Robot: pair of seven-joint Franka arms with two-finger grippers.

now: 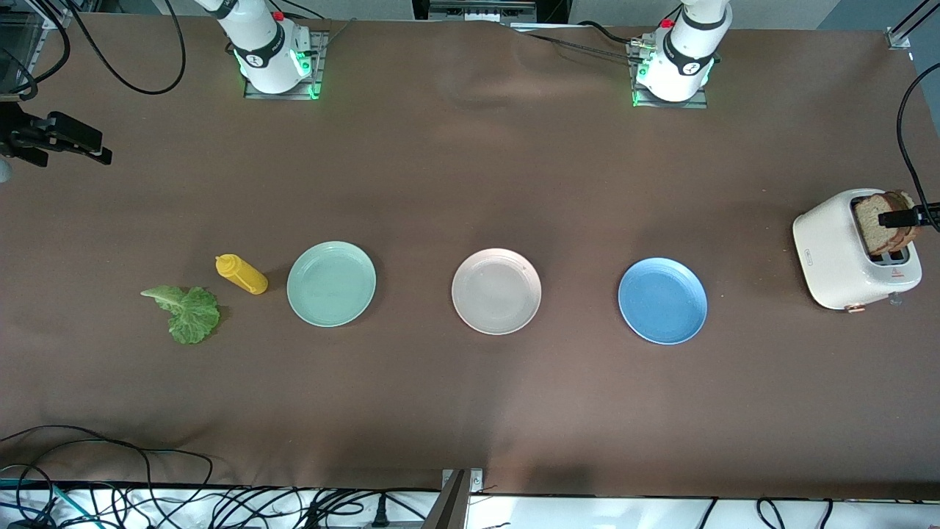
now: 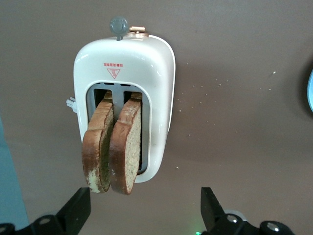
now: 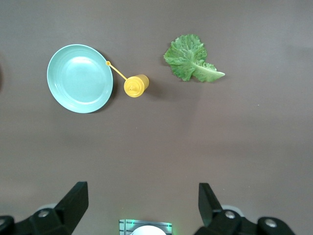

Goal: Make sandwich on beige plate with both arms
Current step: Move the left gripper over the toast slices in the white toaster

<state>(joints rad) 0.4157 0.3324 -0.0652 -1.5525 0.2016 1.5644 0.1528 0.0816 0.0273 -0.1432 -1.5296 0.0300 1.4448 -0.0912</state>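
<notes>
Brown tabletop, beige plate [image 1: 496,291] bare between 2 others. Left gripper [image 2: 144,208] hangs spread wide over the toaster [image 2: 128,93], where 2 bread slices [image 2: 113,149] stand: light, crumbly, best pinched by the upper crust. Right gripper [image 3: 142,205], also released, hovers over bare table well behind the limp lettuce [image 3: 190,58].

Toaster [image 2: 146,73] — red triangle sign, lettering unreadable
</notes>
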